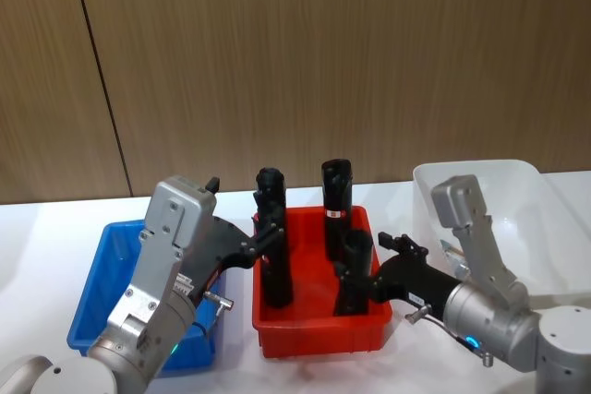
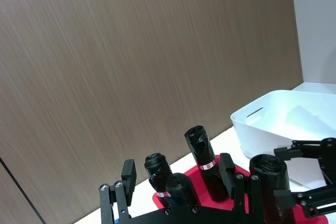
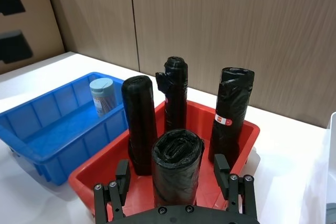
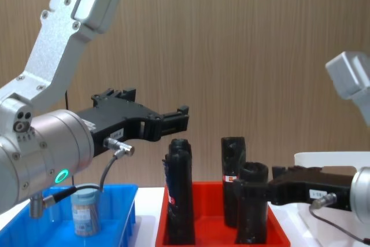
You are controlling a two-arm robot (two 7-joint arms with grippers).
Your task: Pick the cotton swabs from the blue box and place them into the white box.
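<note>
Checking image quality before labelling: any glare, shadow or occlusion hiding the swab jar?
Head view: the left gripper and its arm cover much of the blue box, hiding the jar. Right wrist view: even light, cotton swabs sharp, no glare. Chest view: the jar sits low in shade under the left arm, label soft. Left wrist view: white box bright but not blown out.

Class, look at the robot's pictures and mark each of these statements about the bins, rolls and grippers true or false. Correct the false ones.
1. A cotton swab jar stands upright in the blue box. True.
2. The red tray sits between the blue box and the white box. True.
3. The black rolls lie flat in the red tray. False: they stand upright.
4. The left gripper is clamped on the jar. False: it is open, raised above the tray, holding nothing.
5. The right gripper reaches in from the white box's side, at a roll in the red tray. True.
</note>
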